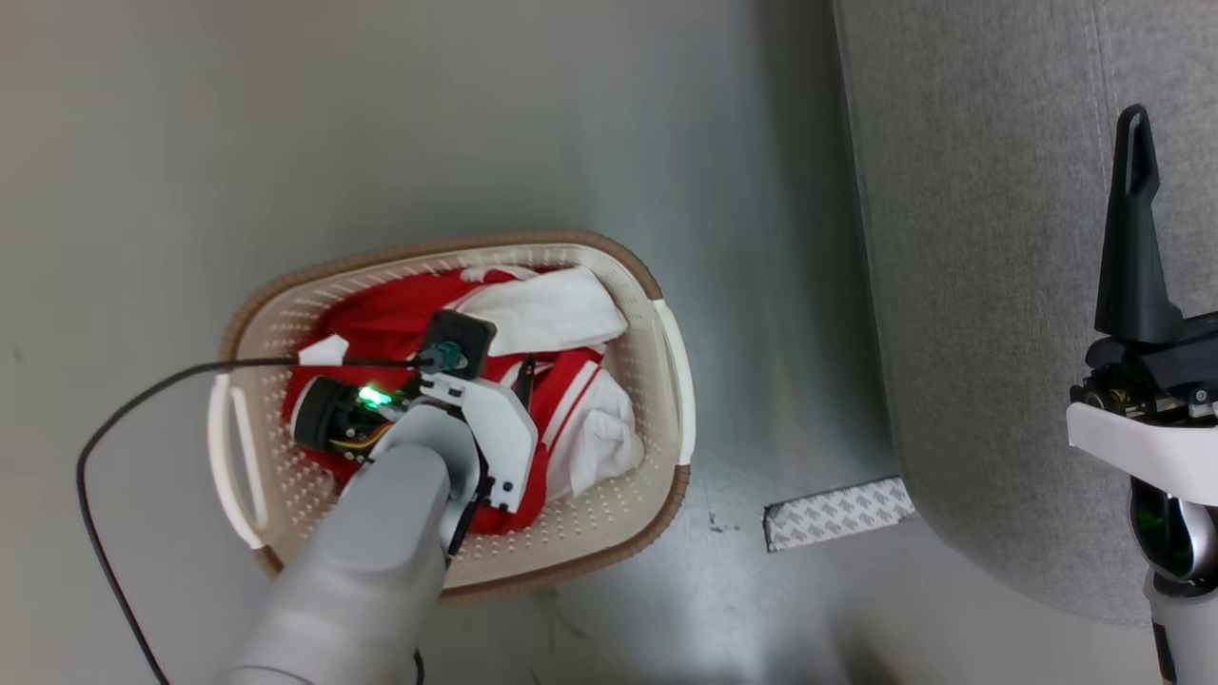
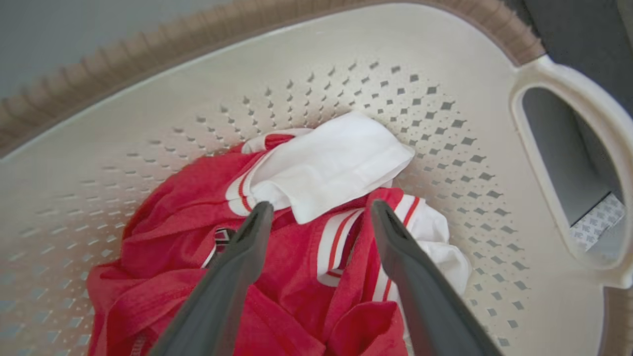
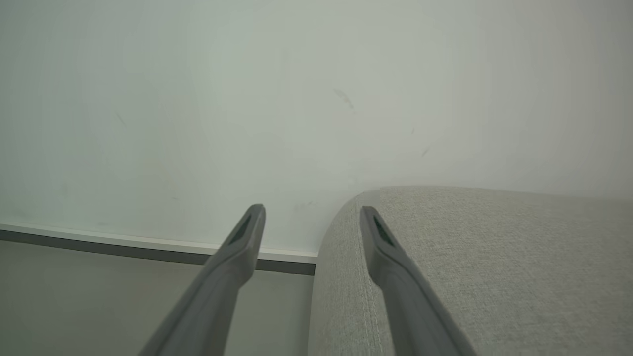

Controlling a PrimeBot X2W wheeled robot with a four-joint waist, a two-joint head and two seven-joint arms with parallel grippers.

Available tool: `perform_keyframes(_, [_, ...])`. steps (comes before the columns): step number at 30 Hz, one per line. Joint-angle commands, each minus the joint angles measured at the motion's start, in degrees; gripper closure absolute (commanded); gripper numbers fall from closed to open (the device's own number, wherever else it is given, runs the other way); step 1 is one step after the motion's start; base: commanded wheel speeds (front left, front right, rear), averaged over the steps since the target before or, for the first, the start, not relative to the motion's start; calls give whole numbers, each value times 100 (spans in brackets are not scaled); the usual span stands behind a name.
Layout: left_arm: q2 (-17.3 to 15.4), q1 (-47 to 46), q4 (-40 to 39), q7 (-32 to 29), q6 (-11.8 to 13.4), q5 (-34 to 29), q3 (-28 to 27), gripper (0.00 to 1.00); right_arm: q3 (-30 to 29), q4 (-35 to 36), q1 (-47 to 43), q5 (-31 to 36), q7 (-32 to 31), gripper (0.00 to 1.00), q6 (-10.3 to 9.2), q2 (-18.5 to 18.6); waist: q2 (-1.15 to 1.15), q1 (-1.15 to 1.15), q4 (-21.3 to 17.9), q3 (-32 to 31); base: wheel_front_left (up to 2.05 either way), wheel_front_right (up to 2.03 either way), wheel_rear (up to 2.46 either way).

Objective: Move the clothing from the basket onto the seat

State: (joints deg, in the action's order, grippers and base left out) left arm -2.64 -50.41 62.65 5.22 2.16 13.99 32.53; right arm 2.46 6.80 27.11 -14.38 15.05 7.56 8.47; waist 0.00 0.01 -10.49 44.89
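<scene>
Nothing is seen laid on the seat [image 1: 990,285], while in the basket [image 1: 590,533], set on the floor [image 1: 381,114] near it, the clothing [image 1: 381,323] is heaped ungrasped, so the whole move is judged outstanding, the left claw [image 2: 320,207] being held apart close over the heap and the right claw [image 3: 310,211] apart by the seat's edge.

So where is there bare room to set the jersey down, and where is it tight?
The sofa top is bare beside the right gripper. The floor strip between basket and sofa is bare down to the tape patch. Crowded: inside the basket, where the jersey fills the bottom under the open left gripper.
</scene>
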Motion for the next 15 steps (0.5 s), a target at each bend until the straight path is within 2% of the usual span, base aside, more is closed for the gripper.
perform_keyframes(1, [-43, -68, 93, 27, 10, 46, 18, 0, -7, 59, 100, -74, 20, 0, -14, -38, 0, -1, -126, 185, 0, 0, 0])
perform_keyframes(8, [-44, -201, 471, 66, 123, 129, 68, 0, 75, 91, 45, -98, 20, 0, -14, -94, 0, -1, -194, 291, 0, 0, 0])
perform_keyframes(15, [-44, -304, 655, -83, -43, 308, 151, 0, 172, 92, 109, -133, 20, 0, -14, -194, 0, -1, -279, 459, 0, 0, 0])
